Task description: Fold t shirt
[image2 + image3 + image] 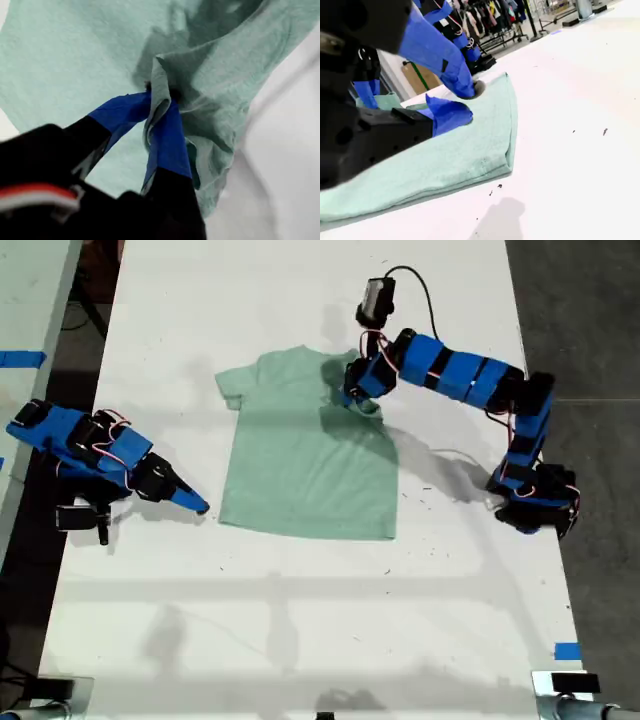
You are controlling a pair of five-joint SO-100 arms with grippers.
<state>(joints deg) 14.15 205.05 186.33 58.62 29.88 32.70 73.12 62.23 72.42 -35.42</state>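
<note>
The t shirt (300, 455) lies mid-worktop (300, 620), soft and limp. My first pincer (160, 97) is clamped on its bunched sleeve; my second pincer (465, 102) hovers apart near the hem, a good hold.

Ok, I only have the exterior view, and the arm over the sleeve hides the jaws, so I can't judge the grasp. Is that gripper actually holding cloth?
Observer: Yes. The first wrist view shows my first gripper shut on a pinched fold of the t shirt.
Operator: And the other gripper, near the hem?
Observer: My second gripper is open, with nothing between its jaws.
Operator: Is the hem lying flat there?
Observer: In the second wrist view that corner of the t shirt lies flat on the table, not lifted.
</note>
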